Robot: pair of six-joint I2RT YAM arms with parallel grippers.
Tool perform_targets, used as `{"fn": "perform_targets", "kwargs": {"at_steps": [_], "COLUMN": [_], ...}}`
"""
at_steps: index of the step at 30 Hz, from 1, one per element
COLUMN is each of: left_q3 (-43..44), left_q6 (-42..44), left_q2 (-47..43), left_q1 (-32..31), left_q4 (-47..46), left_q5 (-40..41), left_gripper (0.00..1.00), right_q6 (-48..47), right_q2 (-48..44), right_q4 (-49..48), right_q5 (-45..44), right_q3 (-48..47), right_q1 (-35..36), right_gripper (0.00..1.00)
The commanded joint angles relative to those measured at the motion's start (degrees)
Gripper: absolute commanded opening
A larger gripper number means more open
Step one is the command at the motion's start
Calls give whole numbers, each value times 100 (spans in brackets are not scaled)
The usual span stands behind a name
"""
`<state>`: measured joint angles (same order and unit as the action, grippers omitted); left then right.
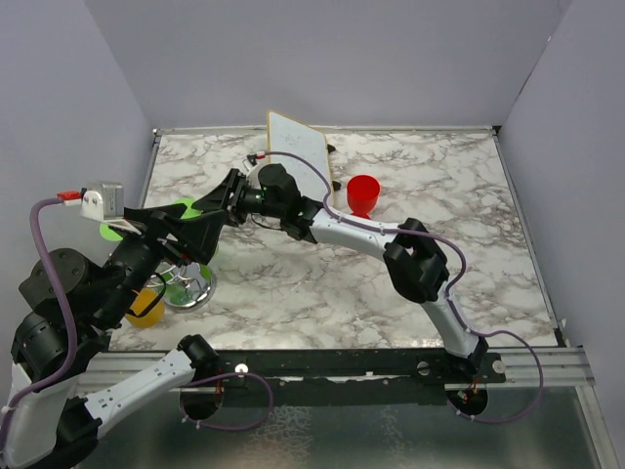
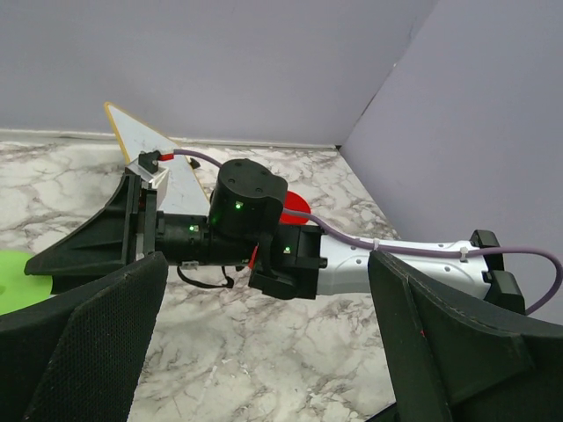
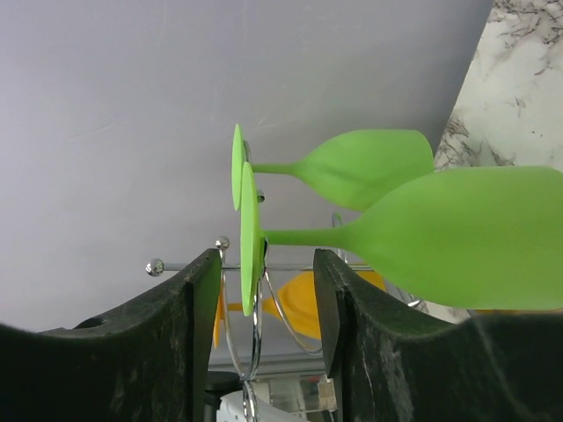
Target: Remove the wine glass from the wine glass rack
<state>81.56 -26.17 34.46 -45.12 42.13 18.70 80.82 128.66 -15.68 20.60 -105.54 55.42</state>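
**Examiner:** How should the right gripper make this grasp?

**Inspector:** Judgement: it should centre on the stem of the nearer green wine glass and close just behind the foot. It should then draw the glass level along the wire arm toward the open end, so the foot does not catch the ball tip. A skewed pull could rock the wine glass rack or knock the second green glass hanging just beside it.

**Examiner:** State of that gripper?

**Inspector:** Closing. Its fingers stand moderately apart. The foot of the glass shows edge-on in the gap, with clear space on both sides. Nothing is held and no contact is evident.

**Examiner:** And the other arm?

**Inspector:** The left gripper is spread wide and empty. It hovers near the rack, facing the right arm.

**Examiner:** Surroundings?

**Inspector:** The glass hangs from the rack by its foot, at the left side of the table. A yellow glass hangs nearer the front. A red cup and a white board stand well apart, toward the back.
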Motion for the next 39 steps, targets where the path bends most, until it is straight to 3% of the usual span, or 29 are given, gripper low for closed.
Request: {"fn": "perform_targets", "kwargs": {"at_steps": [1,19,39], "left_q3": [115,45,-16], "left_q6": [-9,-84,-203], "left_q2": [70,35,26], "left_q1": [-5,-5,-4], "left_q4": [64,85,98], "left_q5": [64,72,37], "left_gripper": [99,99,99], "right_q6": [39,193,-85], "right_q2": [181,246,-349], "right_q4": [-203,-339,24], "right_q5": [-102,-39,-483], "right_q3": [-327,-406,-61], "right_q1": [102,142,106], "right_gripper": [44,12,3]}}
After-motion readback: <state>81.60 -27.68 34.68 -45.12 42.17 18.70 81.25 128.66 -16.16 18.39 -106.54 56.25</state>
